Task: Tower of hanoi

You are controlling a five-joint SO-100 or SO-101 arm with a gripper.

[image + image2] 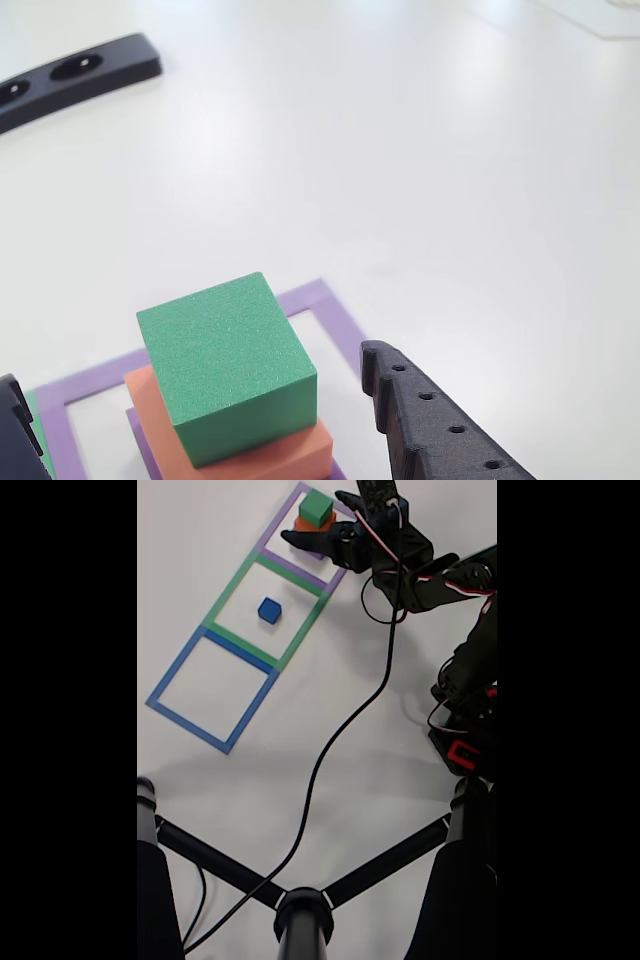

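Black finger of the hand sat closest to the lens in the other view, lower right, with a row of small holes along its top edge. Second finger was just a sliver at the lower left edge. Fingers were spread apart, one on each side of the stack, neither touching it as far as visible.

Stack between them: green cube on top of an orange block, the orange one wider and poking out underneath. Green cube was rotated a bit relative to the orange block. Both sat inside the purple square outline taped on the white surface.

Fixed view showed the layout: three outlines in a diagonal row, purple square at top, green square in the middle, blue square lowest. Small blue cube was alone inside the green square, well apart from the stack. Green cube and orange block were in the purple one, with the hand around them and the arm reaching in from the right.

Black cable ran from the arm across the surface to a black tripod-like stand at the bottom of the fixed view.

Black bar with two round recesses lay at the top left of the other view, well away from the squares.
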